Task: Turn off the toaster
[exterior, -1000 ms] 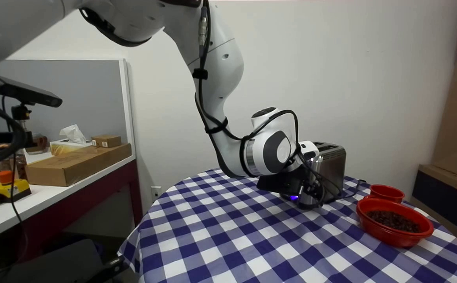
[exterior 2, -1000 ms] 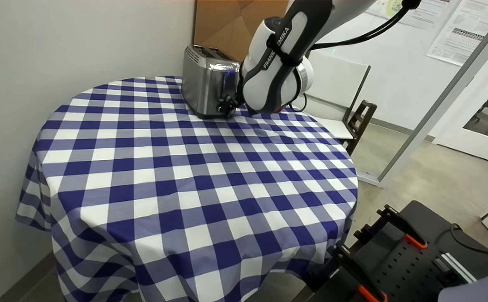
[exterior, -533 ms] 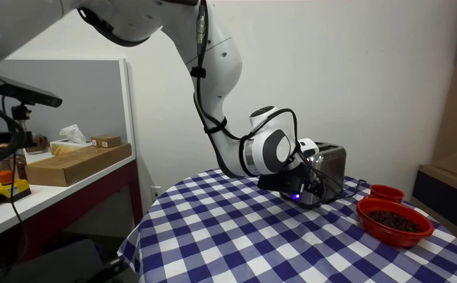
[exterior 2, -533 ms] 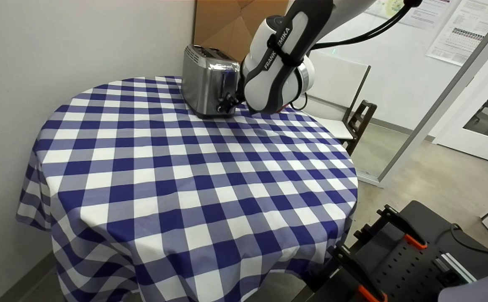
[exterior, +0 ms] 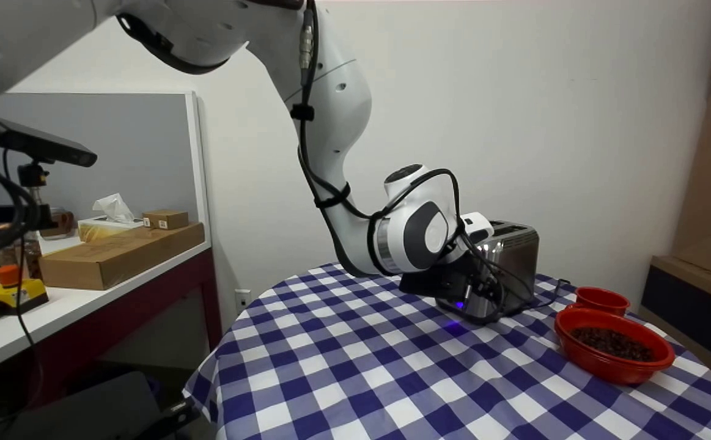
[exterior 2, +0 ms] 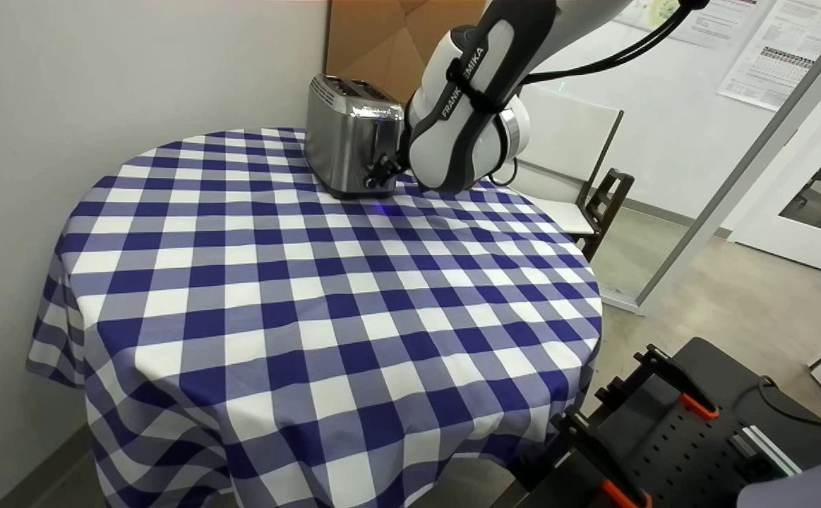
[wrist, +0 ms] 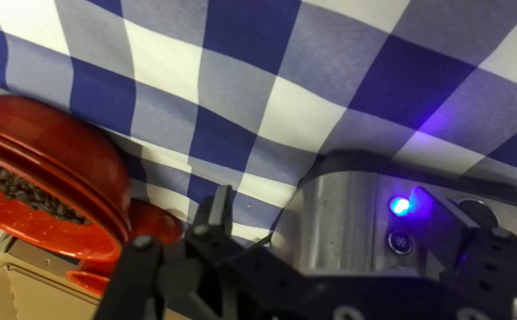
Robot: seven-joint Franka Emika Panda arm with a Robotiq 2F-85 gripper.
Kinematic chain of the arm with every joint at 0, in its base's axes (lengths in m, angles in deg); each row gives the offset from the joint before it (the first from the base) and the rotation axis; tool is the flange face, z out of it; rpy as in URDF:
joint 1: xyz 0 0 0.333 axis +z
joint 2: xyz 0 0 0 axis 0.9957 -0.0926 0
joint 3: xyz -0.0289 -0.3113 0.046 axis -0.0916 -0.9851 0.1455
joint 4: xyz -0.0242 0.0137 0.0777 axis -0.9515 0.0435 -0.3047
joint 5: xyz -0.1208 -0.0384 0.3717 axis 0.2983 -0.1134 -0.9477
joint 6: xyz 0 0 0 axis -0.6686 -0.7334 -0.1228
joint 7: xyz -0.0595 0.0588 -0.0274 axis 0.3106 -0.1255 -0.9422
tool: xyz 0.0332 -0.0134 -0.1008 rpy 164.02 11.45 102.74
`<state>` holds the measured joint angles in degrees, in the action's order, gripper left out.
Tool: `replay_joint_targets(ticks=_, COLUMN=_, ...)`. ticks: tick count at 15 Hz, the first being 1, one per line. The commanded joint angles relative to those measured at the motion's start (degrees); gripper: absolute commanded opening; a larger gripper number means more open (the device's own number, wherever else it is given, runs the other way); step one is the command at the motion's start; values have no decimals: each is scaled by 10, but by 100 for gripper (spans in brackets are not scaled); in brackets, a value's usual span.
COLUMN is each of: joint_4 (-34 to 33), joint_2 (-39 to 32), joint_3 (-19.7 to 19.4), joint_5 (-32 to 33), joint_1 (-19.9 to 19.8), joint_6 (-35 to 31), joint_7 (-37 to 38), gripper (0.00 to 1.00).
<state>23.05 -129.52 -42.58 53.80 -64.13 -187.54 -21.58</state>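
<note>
The silver toaster (exterior: 519,269) stands on the checked tablecloth near the wall, and also shows in an exterior view (exterior 2: 336,144). In the wrist view the toaster (wrist: 334,222) shows a lit blue button (wrist: 399,206) and an unlit snowflake button (wrist: 400,242) below it. A dark round knob (wrist: 478,212) is partly hidden by a finger. My gripper (wrist: 322,191) is open, its fingers wide apart at the toaster's control face, with nothing held. The right finger's tip is beside the lit button and catches its blue light; I cannot tell whether it touches.
A red bowl (exterior: 615,345) of dark beans and a red cup (exterior: 601,299) stand beside the toaster. A black cord (exterior: 551,298) runs behind it. The wall is close behind the toaster. A chair (exterior 2: 558,155) stands past the table edge.
The arm has shifted slightly in an exterior view. The blue light was lit in the earlier frames; its glow now also falls on the tablecloth in front of the toaster.
</note>
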Motion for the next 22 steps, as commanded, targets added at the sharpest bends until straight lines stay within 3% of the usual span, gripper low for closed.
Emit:
replay_joint_targets(ticks=1, joint_4=5, joint_2=21, joint_3=41, joint_5=-11, joint_1=-34, joint_6=24, joint_7=-40, gripper=100)
replay_joint_targets(ticks=7, joint_4=0, joint_2=23, joint_3=60, joint_5=-8, joint_1=-56, joint_6=46, joint_7=-48, gripper=100)
replay_joint_targets(ticks=16, joint_4=-10, joint_2=-9, joint_3=-7, joint_5=-20, joint_1=-3, joint_6=6, joint_7=-31, gripper=100)
replay_joint_targets(ticks=22, joint_4=-7, joint_2=-5, joint_3=10, joint_5=-15, joint_1=-11, joint_6=26, joint_7=-40, gripper=100)
